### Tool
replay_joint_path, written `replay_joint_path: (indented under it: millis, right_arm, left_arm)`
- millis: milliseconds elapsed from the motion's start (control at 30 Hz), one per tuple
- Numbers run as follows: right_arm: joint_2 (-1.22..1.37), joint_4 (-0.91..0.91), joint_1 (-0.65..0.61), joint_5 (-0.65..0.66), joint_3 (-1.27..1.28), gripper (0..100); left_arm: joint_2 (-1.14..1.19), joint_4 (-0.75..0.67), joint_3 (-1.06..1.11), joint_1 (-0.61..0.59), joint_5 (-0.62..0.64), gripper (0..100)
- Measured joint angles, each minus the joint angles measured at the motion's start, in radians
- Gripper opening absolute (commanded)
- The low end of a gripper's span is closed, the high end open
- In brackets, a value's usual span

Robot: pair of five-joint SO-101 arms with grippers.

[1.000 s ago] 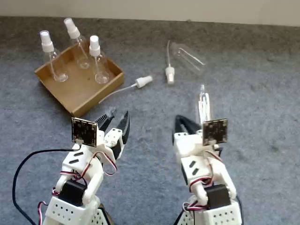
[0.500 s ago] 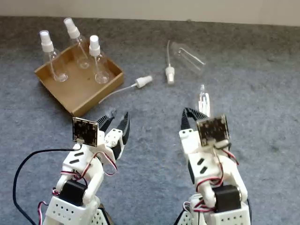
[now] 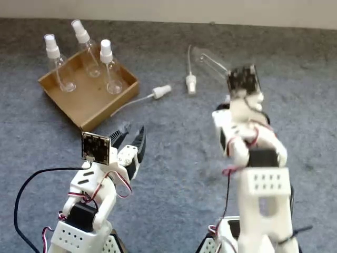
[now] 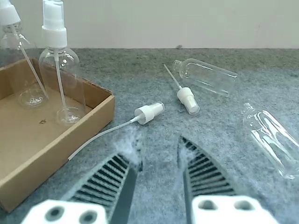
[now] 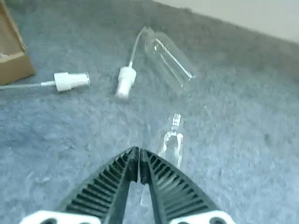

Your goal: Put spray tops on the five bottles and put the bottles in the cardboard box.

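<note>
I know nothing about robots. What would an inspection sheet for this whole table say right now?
Surface: grey carpet-like mat.
Job's things: cardboard box holds three upright capped bottles; two uncapped bottles lie on the mat; two loose spray tops lie between the box and the lying bottles.
Clutter: nothing seen.
Grippers: left gripper open, empty, near the box; right gripper shut, empty, one lying bottle just beyond its tips.
Cables: black cable loops beside the left arm's base; thin wires run along both arms.
Surroundings: pale wall behind the mat.
</note>
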Motion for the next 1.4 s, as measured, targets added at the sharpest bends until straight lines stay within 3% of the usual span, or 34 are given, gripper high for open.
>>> replay_joint_path:
  millis: [100,300,767,867,1067,1233,1400]
  right_arm:
    - [0.132,0.086,0.000,0.000,-0.141,1.3]
    - [0.344,0.190,0.018,0.000,-0.391,12.4]
    - [0.891,0.442,0.091,0.000,-0.841,12.5]
    - [1.017,0.445,0.114,0.000,-0.942,11.7]
    - [1.255,0.370,0.181,0.002,-1.168,0.3]
    - [1.421,0.227,0.180,0.002,-1.355,3.1]
    - [1.525,0.226,0.147,0.087,-1.565,18.5]
  left_arm:
    - [0.000,0.000,0.000,0.000,0.000,9]
    - [0.000,0.002,0.000,0.000,0.000,9]
    - [0.000,0.002,0.000,0.000,0.000,9]
    - [0.000,0.002,0.000,0.000,0.000,9]
    - [0.000,0.002,0.006,0.000,0.000,9]
    - [0.000,0.002,0.006,0.000,0.000,9]
    - [0.000,0.002,0.006,0.000,0.000,9]
